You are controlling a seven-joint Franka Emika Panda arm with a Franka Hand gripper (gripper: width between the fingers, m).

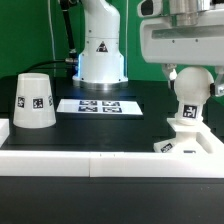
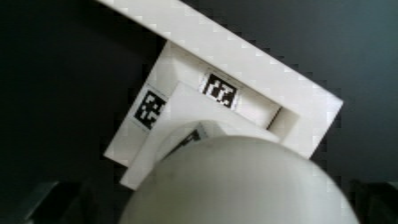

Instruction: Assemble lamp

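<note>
**Ana:** Directly under the gripper [image 1: 190,72] sits the bulb [image 1: 189,92], standing on the base [image 1: 187,131]. Are the fingers gripping it?

**Ben:** They look released to me. In the exterior view the fingers reach down on either side of the bulb's top, and in the wrist view the bulb [image 2: 231,180] fills the space just below the camera with the base [image 2: 214,105] showing beyond it. I cannot see a clear gap at either fingertip, though.

**Ana:** So the bulb seems seated. What makes this step go well?

**Ben:** My judgement: lift straight up along the bulb's axis, keeping the jaws wide, so neither finger drags the bulb sideways or tips it out of the base.

**Ana:** And the shade [image 1: 34,102]?

**Ben:** Well away from the gripper, toward the exterior view's left, standing with its wide end down on the black table [image 1: 130,128]. The marker board [image 1: 88,105] lies flat between it and the base.

**Ana:** Anything tight?

**Ben:** A white rail [image 1: 90,160] runs along the table's near edge, and the base rests close against it. Above the bulb is free room; the way toward the shade looks open once the gripper is clear of the bulb's top.
</note>
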